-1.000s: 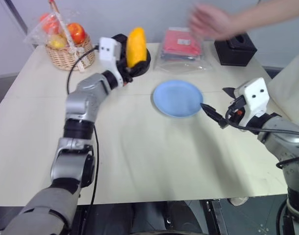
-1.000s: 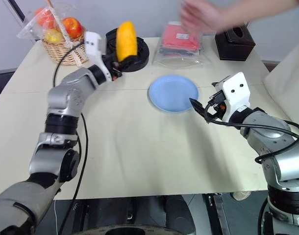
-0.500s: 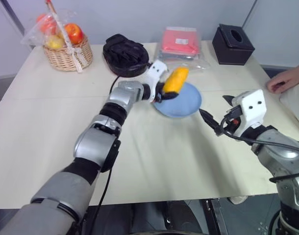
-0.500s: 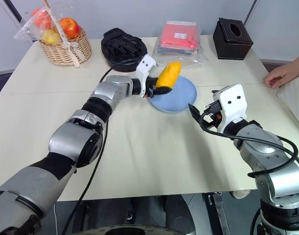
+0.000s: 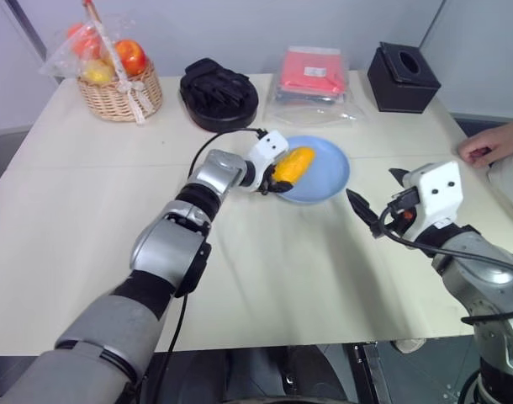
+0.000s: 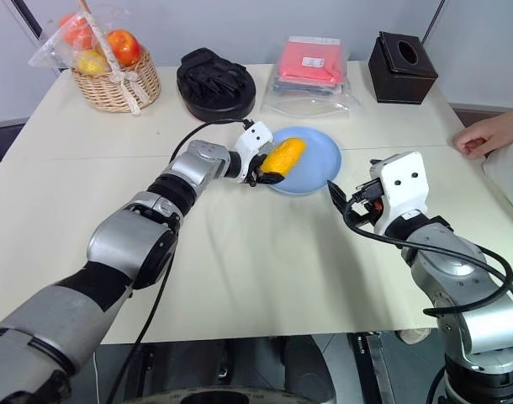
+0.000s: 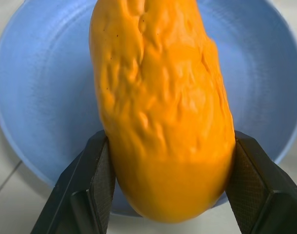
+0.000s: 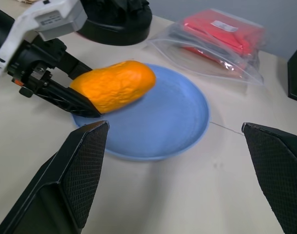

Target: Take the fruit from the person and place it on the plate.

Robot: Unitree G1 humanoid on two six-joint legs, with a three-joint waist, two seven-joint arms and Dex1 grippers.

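Left tool (image 5: pixel 277 175) was clamped on the oblong yellow-orange mango-like fruit (image 5: pixel 293 162), one black finger (image 7: pixel 92 187) on each side of its near end. Fruit sat low over the round flat light blue plate (image 5: pixel 325 179), at the plate's left part, long axis pointing across it toward the far right. Couldn't tell whether it was resting on the plate or just above it. Right tool (image 5: pixel 376 215) was spread wide and held nothing, hovering over the pale bench (image 5: pixel 265 269) near the plate's right edge, aimed at the plate. Right wrist view had the fruit and left tool toward the upper left, well ahead of its fingers. Person's bare hand (image 5: pixel 492 143) lay at the bench's right edge, apart from the plate. At the back of the bench: wicker basket of round fruit in clear wrap (image 5: pixel 115 71), round black ridged dish (image 5: pixel 217 93), red pack in clear plastic bag (image 5: pixel 311 76), black box (image 5: pixel 402 77).
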